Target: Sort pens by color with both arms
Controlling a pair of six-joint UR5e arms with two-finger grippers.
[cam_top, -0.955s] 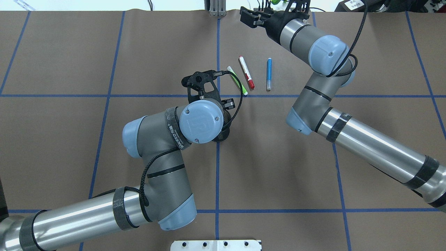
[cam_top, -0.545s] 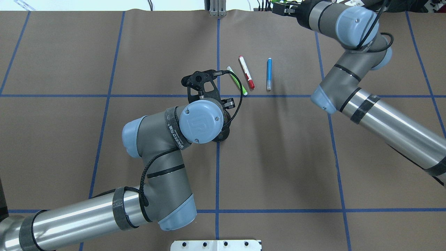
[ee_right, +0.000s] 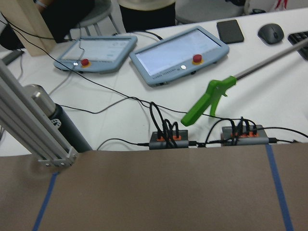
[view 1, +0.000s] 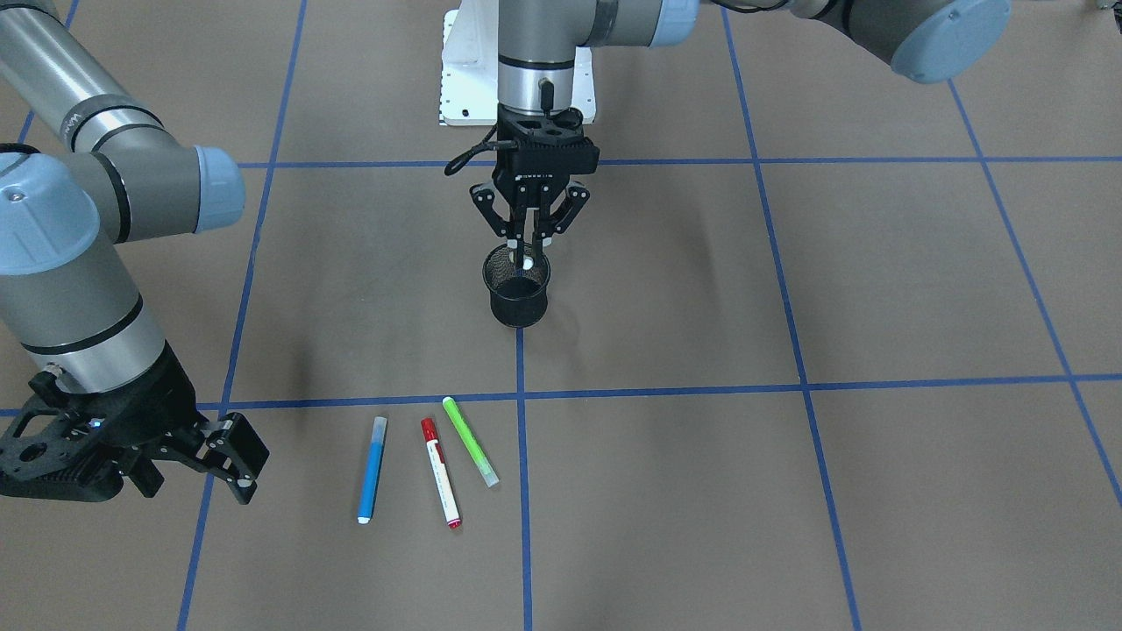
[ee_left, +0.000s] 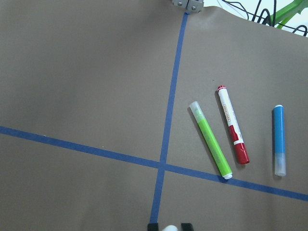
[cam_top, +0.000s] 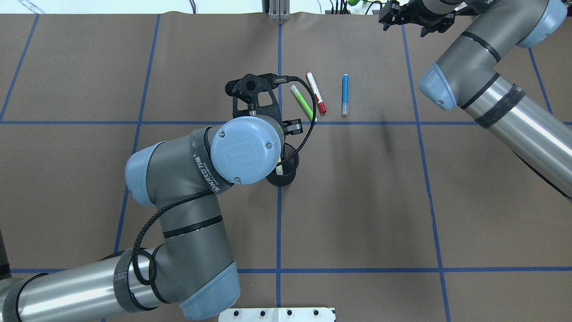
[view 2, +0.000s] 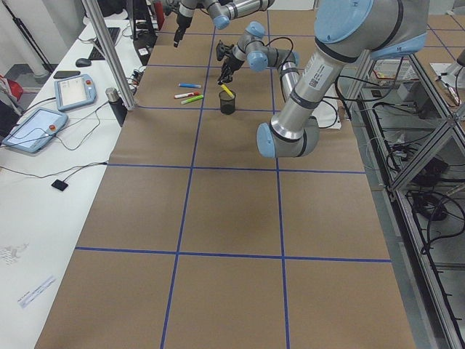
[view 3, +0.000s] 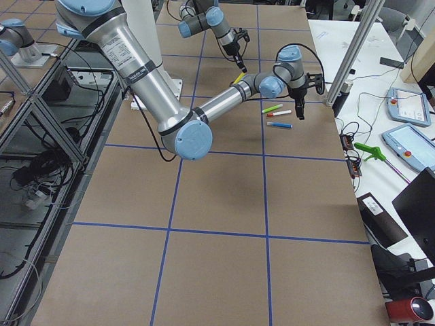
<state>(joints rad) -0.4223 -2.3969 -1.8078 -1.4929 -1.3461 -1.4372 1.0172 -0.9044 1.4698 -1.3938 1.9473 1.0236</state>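
One yellow pen (view 2: 227, 90) we are pinching in the left gripper (view 1: 527, 254) at the mesh cup (view 1: 519, 308) mouth; green pen (view 1: 470, 442), red-capped pen (view 1: 441, 473), blue pen (view 1: 372, 469) are lying beyond that cup, right gripper (view 1: 197, 482) gaping empty.

The left arm (cam_top: 192, 214) bends at the elbow toward the table's (cam_top: 357, 201) middle, with its wrist turned down at a slant. The left gripper (view 1: 526, 248) hangs tilted, fingers pinched on a yellow pen (view 2: 227, 91). The right arm (cam_top: 505, 112) stretches to the far right edge, where the right gripper (view 1: 244, 466) sits above the surface, jaws apart and empty.
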